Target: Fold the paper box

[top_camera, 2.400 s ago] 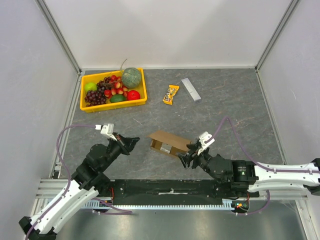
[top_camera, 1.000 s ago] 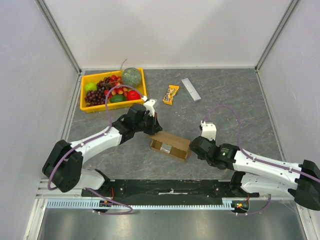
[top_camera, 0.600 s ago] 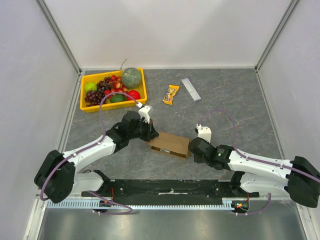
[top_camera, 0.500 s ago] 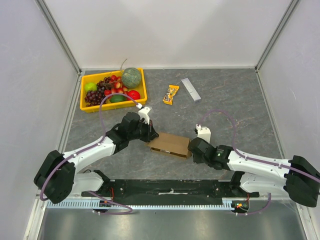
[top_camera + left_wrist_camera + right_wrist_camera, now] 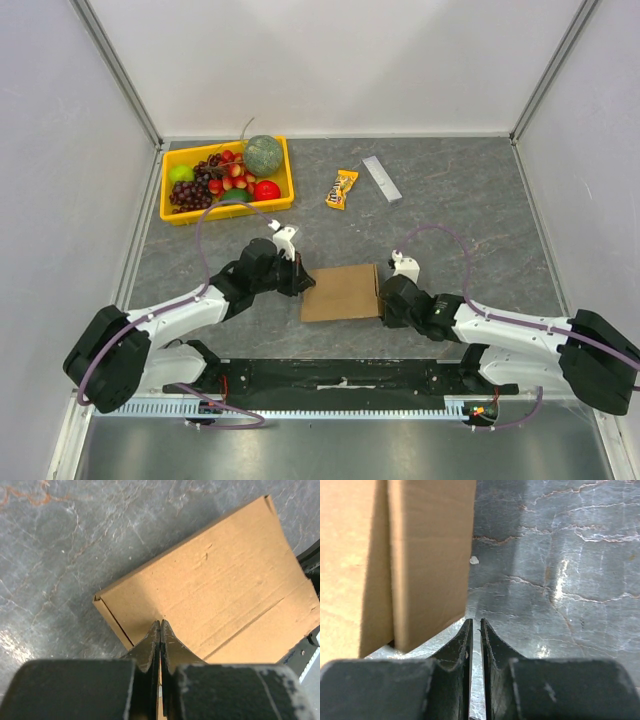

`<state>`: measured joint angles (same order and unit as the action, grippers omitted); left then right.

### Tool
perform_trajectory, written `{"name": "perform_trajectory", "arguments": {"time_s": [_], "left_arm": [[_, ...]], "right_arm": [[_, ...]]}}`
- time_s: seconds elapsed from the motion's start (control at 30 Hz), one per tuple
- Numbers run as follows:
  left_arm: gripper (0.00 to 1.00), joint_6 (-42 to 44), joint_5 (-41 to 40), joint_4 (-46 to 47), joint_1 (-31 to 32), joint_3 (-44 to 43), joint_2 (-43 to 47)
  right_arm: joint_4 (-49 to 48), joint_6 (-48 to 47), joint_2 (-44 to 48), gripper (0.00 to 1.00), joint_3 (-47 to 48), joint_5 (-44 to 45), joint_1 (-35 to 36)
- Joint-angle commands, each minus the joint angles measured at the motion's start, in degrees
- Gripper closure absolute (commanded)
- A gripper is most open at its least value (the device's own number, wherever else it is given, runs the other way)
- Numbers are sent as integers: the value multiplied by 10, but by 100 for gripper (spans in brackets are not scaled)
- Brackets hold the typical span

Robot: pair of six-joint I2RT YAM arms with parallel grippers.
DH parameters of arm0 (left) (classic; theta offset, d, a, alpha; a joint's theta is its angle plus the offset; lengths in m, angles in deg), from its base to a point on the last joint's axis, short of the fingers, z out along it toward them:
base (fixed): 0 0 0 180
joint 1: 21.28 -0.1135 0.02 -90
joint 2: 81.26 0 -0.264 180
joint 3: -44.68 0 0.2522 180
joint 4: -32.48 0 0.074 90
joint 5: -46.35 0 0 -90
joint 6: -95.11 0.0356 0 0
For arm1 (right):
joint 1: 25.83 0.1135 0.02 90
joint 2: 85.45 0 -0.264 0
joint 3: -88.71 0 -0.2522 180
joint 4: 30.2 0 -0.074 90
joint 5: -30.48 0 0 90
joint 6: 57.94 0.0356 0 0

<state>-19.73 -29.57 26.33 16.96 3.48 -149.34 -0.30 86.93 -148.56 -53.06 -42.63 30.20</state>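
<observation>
Flat plain brown paper box (image 5: 341, 292)

White-and-black arms (image 5: 175, 315), purple cables (image 5: 197, 243)

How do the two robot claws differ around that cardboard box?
The left gripper has its tips over the paper box's top face, near its left edge; the right gripper points at bare table beside the box's right wall. The left reaches from the box's left, the right from its right. Both are shut, holding nothing.
</observation>
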Motion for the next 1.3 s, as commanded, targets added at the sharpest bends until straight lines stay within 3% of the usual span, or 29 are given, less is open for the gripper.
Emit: {"name": "perform_trajectory", "arguments": {"time_s": [0.0,0.27,0.67,0.9,1.07,1.27], "left_arm": [[98,-21,5,12,5,19,4],[98,-21,-12,13,6,9,3],[98,-16,-24,7,5,-18,-12],[98,-17,-27,6,5,-10,-2],[98,-29,-24,20,6,12,15],[98,-49,-10,40,10,46,56]], "right_arm": [[-59,4,1,84,-11,-20,-10],[-74,-5,22,85,-12,1,-26],[150,-3,73,84,36,169,-29],[189,-12,145,79,82,218,-29],[67,-131,213,78,74,131,-29],[-17,-179,136,84,60,-19,-29]]}}
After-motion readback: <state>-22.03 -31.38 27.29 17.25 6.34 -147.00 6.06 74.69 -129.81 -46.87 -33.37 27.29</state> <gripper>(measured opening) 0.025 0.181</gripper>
